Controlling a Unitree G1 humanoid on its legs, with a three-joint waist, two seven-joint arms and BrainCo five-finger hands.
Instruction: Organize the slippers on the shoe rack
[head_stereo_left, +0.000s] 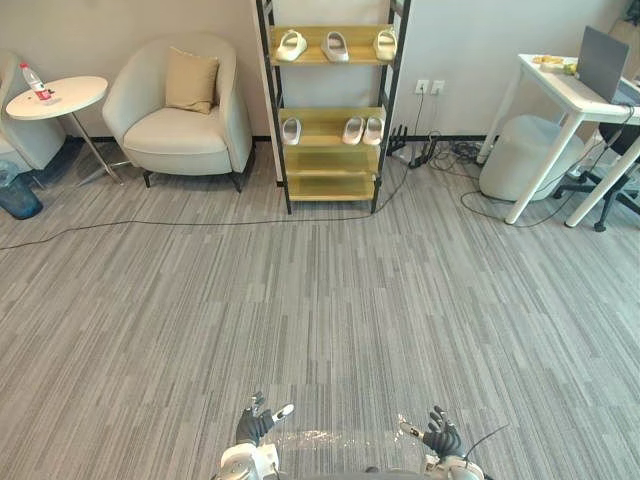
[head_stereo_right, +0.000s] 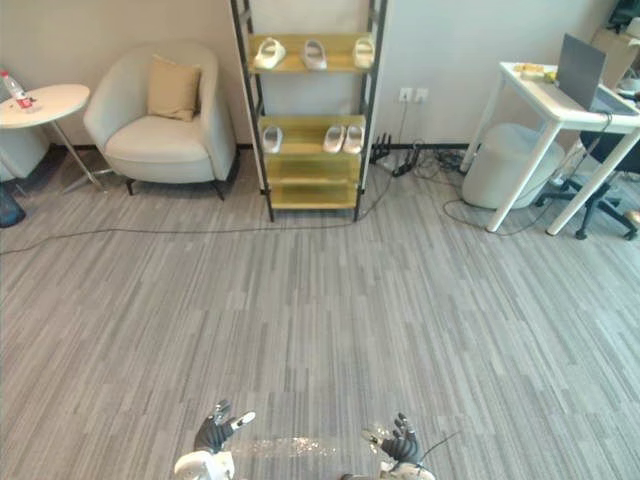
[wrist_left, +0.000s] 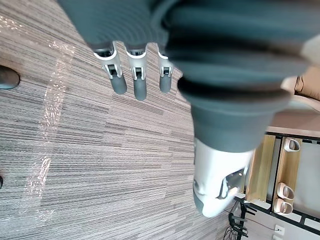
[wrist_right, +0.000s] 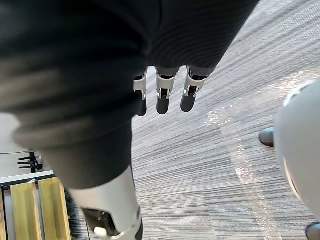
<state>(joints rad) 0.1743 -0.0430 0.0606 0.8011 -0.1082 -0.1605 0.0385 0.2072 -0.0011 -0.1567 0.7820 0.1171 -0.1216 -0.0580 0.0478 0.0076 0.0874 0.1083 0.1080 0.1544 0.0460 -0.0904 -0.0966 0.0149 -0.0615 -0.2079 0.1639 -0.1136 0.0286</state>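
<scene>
Slippers (head_stereo_left: 336, 46) sit on the rack (head_stereo_left: 330, 186): we count three on its top shelf (head_stereo_left: 312, 62) and three on the shelf below (head_stereo_left: 320, 128), one apart from a close pair. Left hand (head_stereo_left: 257, 423) and right hand (head_stereo_left: 441, 433) hang well in front of the rack over carpet (head_stereo_left: 320, 320); we see both with fingers (wrist_left: 140, 85) straight, spread, holding nothing.

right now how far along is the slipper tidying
Done: top slippers and middle slippers sit in threes on the shoe rack. In hand: nothing; left robot hand and right robot hand are open, low over the carpet. Left, likely: walking across, pairing the middle row's lone one.
</scene>
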